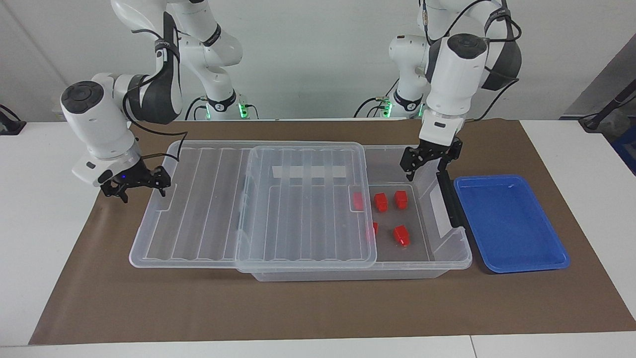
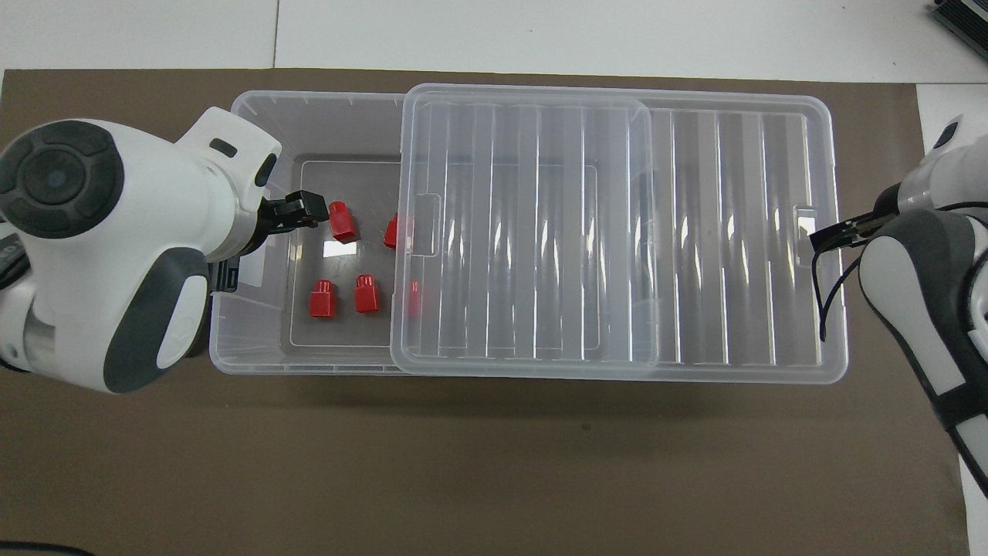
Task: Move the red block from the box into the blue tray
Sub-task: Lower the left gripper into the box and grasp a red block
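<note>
Five red blocks (image 1: 401, 235) in box (image 1: 449, 254).

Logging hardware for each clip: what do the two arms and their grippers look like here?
Both arms have glossy white shells with dark grey joint bands, round dark grey end caps and black cables looped along the links. Green lights glow at both bases. The left gripper and the right gripper are small, black and two-fingered, each on a white wrist; a small blue light shows by the right one.

High facing camera and steep overhead, both probably sharing the box (image 1: 348, 209) (image 2: 494, 232).
</note>
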### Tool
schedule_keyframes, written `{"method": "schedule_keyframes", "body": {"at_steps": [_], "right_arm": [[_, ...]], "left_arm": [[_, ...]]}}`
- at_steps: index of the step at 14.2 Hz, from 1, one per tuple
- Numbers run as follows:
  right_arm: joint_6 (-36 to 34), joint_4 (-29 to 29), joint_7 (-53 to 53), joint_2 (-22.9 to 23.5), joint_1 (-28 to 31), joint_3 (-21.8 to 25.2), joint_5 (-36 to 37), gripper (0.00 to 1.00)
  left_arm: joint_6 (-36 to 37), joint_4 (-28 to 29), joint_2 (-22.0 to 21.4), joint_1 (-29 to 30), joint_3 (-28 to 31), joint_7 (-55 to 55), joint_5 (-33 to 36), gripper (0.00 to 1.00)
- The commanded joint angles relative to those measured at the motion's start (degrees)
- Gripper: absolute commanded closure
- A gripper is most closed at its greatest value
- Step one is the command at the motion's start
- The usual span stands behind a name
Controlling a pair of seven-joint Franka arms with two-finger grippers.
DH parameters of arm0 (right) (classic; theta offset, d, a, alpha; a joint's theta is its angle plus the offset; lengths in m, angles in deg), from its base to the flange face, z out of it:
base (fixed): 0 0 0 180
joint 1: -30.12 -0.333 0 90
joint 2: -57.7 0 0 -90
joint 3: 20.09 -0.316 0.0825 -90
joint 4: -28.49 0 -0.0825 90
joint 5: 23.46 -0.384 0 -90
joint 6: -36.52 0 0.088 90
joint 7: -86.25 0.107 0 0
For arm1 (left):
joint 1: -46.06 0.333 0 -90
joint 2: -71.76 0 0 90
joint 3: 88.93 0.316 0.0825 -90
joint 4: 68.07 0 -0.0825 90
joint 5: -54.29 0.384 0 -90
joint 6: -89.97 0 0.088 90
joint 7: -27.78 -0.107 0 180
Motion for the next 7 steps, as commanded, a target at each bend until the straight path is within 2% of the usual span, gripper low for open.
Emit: {"method": "schedule_keyframes", "body": {"at_steps": [1,3,5,7], "right_arm": [[-2.2,0.3,-0.5,-0.8,-0.1,0.0,0.7,0.0],[-3.1,0.4,-0.2,-2.5,-0.2,-0.3,0.3,0.0],[-5.2,0.4,2.2,-4.5,-0.3,-1.0,-0.1,0.0],[-8.4,0.4,4.9,-7.3,-0.3,-2.6,-0.2,0.0]], "left_arm": [[-5.7,0.1,3.7,-1.7,0.9,3.9,1.3,0.0],[-7.8,0.5,5.6,-1.8,0.9,4.2,1.3,0.0],[-10.8,0.0,10.1,-2.8,1.0,7.9,1.7,0.0],[-13.3,0.1,12.7,-2.9,1.0,8.5,4.6,0.0]]}}
